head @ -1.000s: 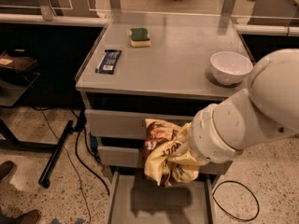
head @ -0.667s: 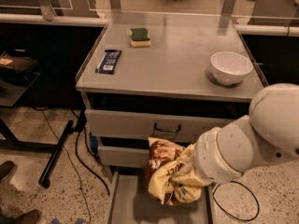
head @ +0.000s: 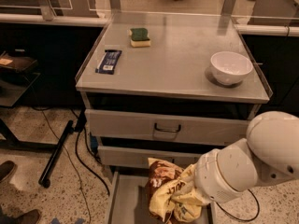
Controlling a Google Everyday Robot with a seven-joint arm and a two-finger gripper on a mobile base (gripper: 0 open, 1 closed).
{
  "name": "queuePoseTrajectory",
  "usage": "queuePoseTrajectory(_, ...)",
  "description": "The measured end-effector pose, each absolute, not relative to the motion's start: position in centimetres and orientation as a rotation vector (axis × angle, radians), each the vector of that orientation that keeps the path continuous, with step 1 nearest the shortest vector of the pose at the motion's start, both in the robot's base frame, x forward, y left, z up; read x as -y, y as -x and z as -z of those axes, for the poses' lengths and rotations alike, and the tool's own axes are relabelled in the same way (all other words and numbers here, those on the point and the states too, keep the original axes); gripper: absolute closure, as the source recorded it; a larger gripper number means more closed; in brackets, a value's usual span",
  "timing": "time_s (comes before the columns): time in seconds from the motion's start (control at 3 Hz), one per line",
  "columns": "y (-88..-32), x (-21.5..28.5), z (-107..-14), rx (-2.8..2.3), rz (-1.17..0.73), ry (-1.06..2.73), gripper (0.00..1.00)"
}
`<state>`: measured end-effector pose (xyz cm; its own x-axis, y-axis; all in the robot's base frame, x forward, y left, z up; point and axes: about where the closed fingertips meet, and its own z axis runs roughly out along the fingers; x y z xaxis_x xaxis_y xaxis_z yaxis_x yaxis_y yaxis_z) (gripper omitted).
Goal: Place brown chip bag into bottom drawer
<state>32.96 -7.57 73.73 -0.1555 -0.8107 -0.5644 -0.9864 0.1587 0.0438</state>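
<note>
— First, the brown chip bag (head: 170,192): where?
— Low in the view, in front of the cabinet (head: 177,73). Upright and heavily crumpled, brown part on top, cream-yellow part below with lettering across it. Directly over the bottom drawer (head: 122,202), toward its right half.
— Touching the drawer floor?
— Impossible to tell; lower end of the bag right at the bottom edge of the view.
— And that drawer itself?
— Pulled out at floor level. A shallow grey tray with a low left wall, bare on the left beside the bag.
— Now the gripper (head: 195,196)?
— At the end of the white arm (head: 243,169), against the right side of the bag, buried behind crinkled foil and the fat round wrist. Clenched or released: cannot tell from here.
— Path of the arm?
— In from the lower right, well below the top of the cabinet, across the right end of the lower drawers.
— The two higher ones?
— The top drawer (head: 126,125) with a dark handle (head: 167,128) at the middle of its front. The middle drawer (head: 124,155) just below, front partly covered by the top of the bag.
— On top of the cabinet?
— A white bowl (head: 231,66) near the right edge, upright. A dark blue wrapper bar (head: 109,61) near the left edge, lying flat. A green-and-yellow sponge (head: 139,36) toward the back. All three well apart.
— On the floor?
— Speckled flooring, black cables (head: 79,155) left of the cabinet, a shoe (head: 6,170) at the far left edge.
</note>
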Motion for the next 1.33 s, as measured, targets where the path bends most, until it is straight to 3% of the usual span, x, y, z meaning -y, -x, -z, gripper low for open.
queuePoseTrajectory(1.0,-33.0,3.0,-61.6,-1.967,-0.959,1.538,1.00)
queuePoseTrajectory(1.33,-33.0,2.9,-61.5,-1.968,-0.959,1.539,1.00)
